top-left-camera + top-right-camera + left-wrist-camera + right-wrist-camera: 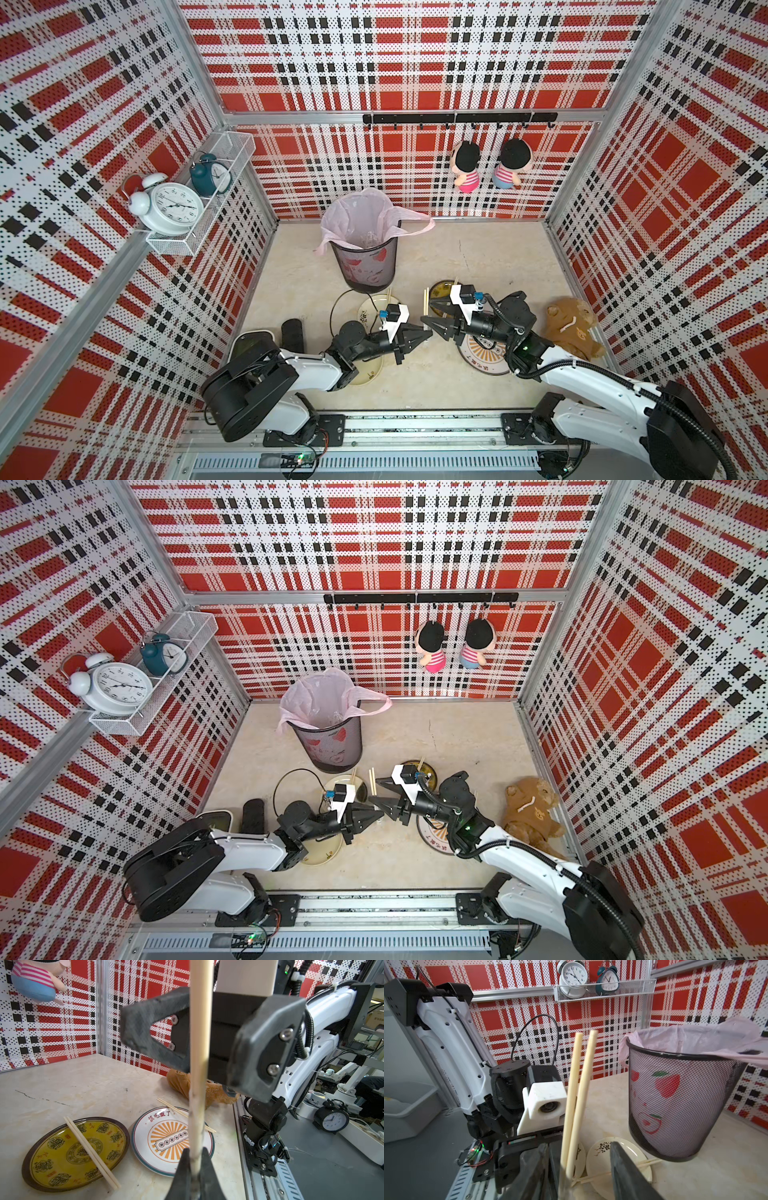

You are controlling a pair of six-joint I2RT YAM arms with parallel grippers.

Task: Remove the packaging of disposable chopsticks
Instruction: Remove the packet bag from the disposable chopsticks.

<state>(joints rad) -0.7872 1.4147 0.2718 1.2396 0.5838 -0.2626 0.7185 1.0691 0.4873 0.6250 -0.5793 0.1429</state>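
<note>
- Around three sides of the counter (478,257): red plaid pegboard walls (415,62), a wire shelf (178,245) with two alarm clocks (172,208) on the left one, two little dolls (465,166) hung off a hook rail (457,118) at the back. Nothing to fret over up there.
- Pale marble-look top, hairline crack (460,249) toward the far edge, smooth and probably slippy, so expect rolling from anything dropped.
- Mesh bin (368,270) with a pink liner (357,216) toward the far edge, left of centre, just beside a cream plate (598,1164). Could get clipped by an elbow on the rubbish run.
- Plush bear (571,328) at the right edge, close behind the right arm (582,374); possible snag on a wide swing.
- Yellow plate (24,1167) and sunburst plate (141,1138) side by side right of centre, unwrapped pairs (91,1151) lying across both. Easy to sweep off with a low wrist.
- Left gripper (427,333) clenched on the low end of the disposable chopsticks (572,1084), roughly upright above mid-counter.
- Right gripper (428,312) released, jaws apart either side of those sticks, gripping nothing. Biggest risk imo: closing on wood as well as film, then tug-of-war or a snapped stick.
- Packaging (193,1118): crinkly clear film, seemingly only round the clamped end. Thin and slick, so likely to slip out of a pinch or tear.
</note>
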